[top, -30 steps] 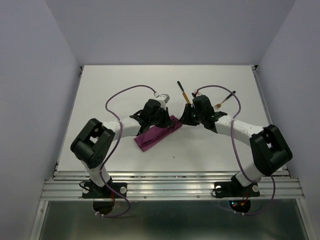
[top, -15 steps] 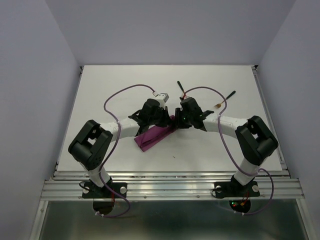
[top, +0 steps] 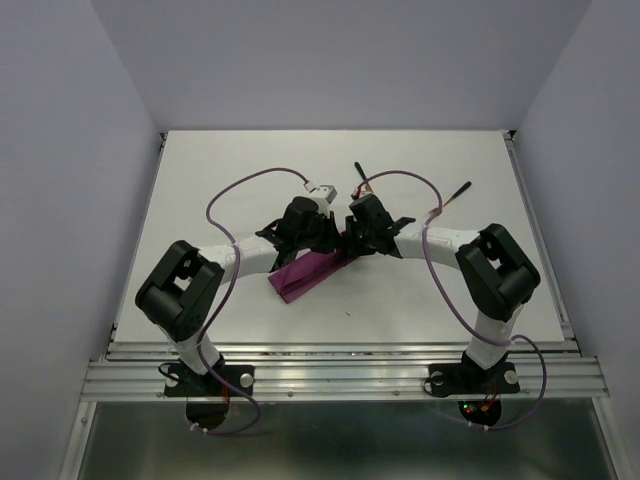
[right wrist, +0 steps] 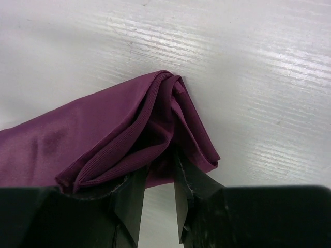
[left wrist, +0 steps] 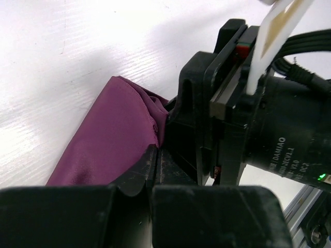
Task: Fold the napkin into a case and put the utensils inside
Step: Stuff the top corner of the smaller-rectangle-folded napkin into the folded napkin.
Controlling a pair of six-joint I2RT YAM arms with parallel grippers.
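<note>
While the left gripper point(left wrist: 156, 157) is pinched shut on the edge of the case point(top: 305, 272) at its far end, the right gripper point(right wrist: 159, 168) meets that same end from the other side. Its jaws are a narrow gap apart astride a fold of cloth, clamping nothing that shows. The case lies on the table point(top: 220, 180), with a black-handled utensil point(top: 359, 173) just beyond its far end and a second utensil point(top: 455, 192) well off to its right.
</note>
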